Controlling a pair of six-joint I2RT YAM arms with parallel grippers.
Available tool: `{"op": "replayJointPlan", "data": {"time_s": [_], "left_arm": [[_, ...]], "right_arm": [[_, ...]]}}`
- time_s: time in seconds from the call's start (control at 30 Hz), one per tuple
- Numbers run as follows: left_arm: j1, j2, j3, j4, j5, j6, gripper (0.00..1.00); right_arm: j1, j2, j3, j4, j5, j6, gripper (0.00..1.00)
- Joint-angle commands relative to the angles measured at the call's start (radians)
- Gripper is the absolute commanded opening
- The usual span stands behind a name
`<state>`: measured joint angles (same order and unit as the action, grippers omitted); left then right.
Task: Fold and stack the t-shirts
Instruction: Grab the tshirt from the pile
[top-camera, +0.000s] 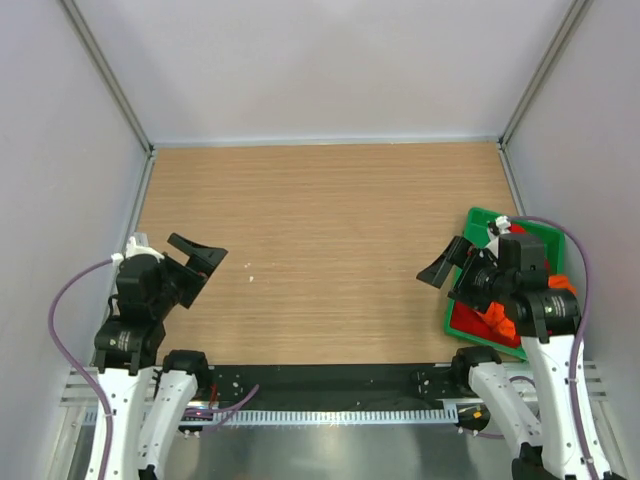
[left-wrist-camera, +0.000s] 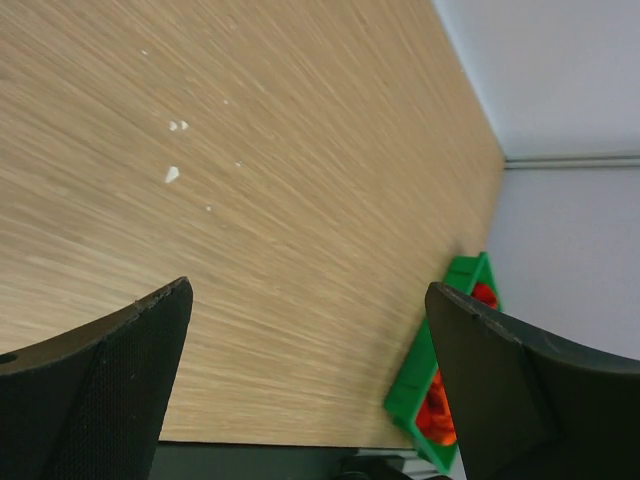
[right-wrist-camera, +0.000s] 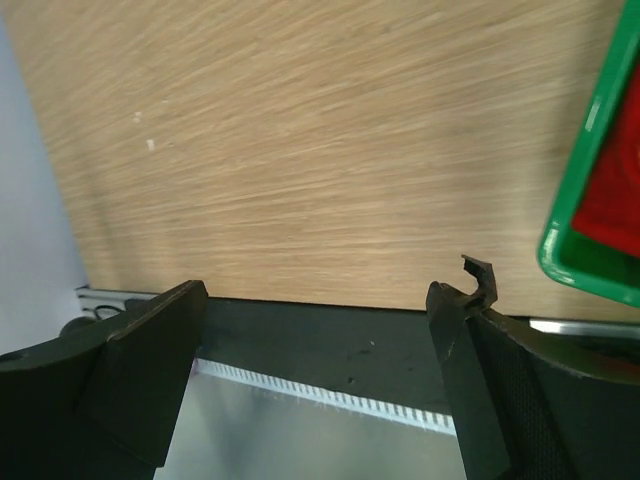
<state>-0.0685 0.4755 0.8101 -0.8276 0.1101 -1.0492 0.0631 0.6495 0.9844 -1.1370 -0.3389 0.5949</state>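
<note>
Hanging over the table (top-camera: 330, 220), the left gripper (top-camera: 205, 268) is standing wide open, holding nothing. The right gripper (top-camera: 445, 265) is gaping equally wide, also empty. One orange t-shirt (top-camera: 498, 322) and one red t-shirt (top-camera: 468, 320) are lying in one green tray (top-camera: 478, 215), mostly hidden behind the right arm (top-camera: 545, 310).

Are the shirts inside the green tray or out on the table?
Inside. The red t-shirt and the orange t-shirt both lie within the green tray walls.
</note>
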Motion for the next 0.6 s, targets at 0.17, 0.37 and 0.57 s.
{"op": "replayJointPlan", "data": {"time_s": [0.17, 0.37, 0.57], "left_arm": [[0.007, 0.106, 0.179, -0.131, -0.014, 0.253, 1.0], [0.007, 0.268, 0.349, -0.289, 0.004, 0.414, 1.0], [0.006, 0.256, 0.334, -0.217, 0.065, 0.486, 1.0]], "right_arm": [[-0.002, 0.3, 0.151, -0.173, 0.303, -0.079, 1.0], [-0.003, 0.34, 0.171, -0.09, 0.529, -0.037, 0.94], [-0.005, 0.404, 0.128, -0.021, 0.774, 0.055, 0.67]]}}
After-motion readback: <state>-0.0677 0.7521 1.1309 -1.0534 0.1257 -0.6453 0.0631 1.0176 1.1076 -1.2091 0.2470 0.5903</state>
